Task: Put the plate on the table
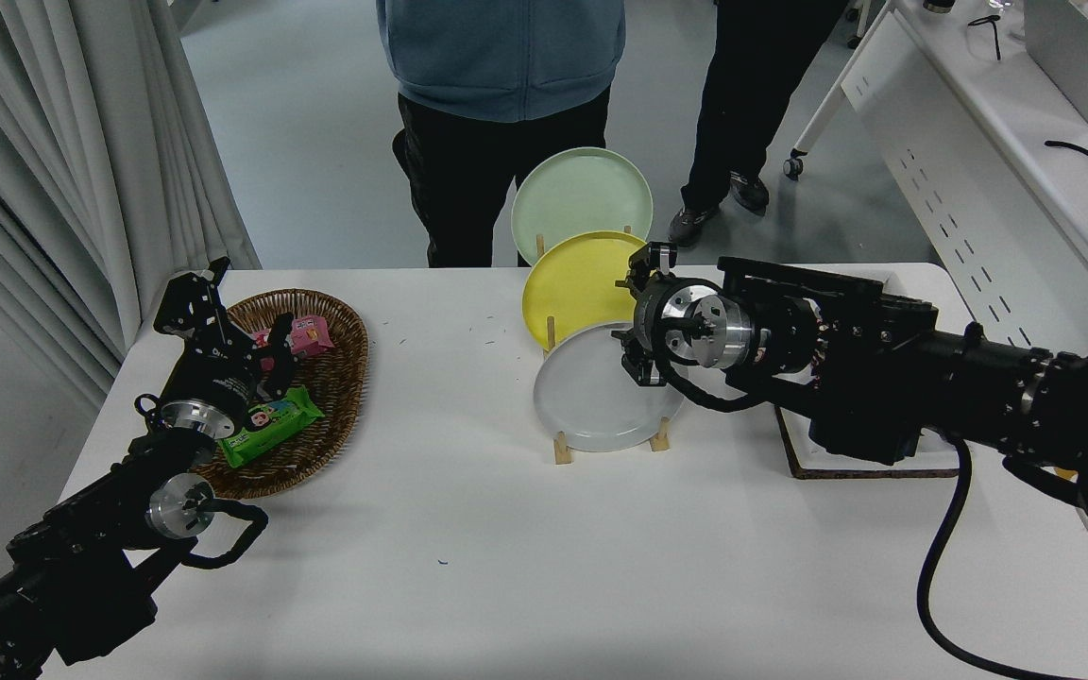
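Observation:
The light grey plate (591, 397) stands on edge in the front slot of a wooden rack (563, 451) on the white table (506, 567). My right gripper (644, 316) is open at the plate's upper right rim. Its lower finger (638, 370) overlaps that rim and its upper finger (653, 257) is in front of the yellow plate (572, 283). The grey plate rests in the rack. My left gripper (237, 316) is parked open over the basket at the left.
A pale green plate (577, 194) stands behind the yellow one in the rack. A wicker basket (331, 397) holds snack packs. A dark-edged mat (799, 467) lies under my right arm. Two people stand at the far side. A perforated desk (960, 189) with a laptop is at the right.

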Controlling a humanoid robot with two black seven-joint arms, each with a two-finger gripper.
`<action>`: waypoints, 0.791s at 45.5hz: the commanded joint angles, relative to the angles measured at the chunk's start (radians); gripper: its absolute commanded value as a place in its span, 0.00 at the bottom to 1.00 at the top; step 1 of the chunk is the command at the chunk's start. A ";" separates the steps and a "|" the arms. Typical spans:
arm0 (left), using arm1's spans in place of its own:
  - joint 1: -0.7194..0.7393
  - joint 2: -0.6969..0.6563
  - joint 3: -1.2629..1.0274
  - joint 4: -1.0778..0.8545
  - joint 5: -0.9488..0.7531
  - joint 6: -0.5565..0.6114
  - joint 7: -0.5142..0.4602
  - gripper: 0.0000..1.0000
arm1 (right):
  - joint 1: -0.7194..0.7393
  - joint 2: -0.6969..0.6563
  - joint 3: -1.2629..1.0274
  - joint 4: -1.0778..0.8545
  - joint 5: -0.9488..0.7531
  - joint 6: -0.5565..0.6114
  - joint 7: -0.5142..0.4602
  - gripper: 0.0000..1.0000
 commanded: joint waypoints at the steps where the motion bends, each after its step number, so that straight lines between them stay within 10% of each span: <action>1: 0.001 0.000 0.000 0.000 0.000 0.001 0.000 1.00 | 0.001 0.001 -0.001 0.002 0.001 -0.004 -0.039 0.46; 36: 0.001 0.000 0.000 0.000 0.000 0.001 0.000 1.00 | 0.002 0.001 0.006 0.002 -0.004 -0.002 -0.073 0.35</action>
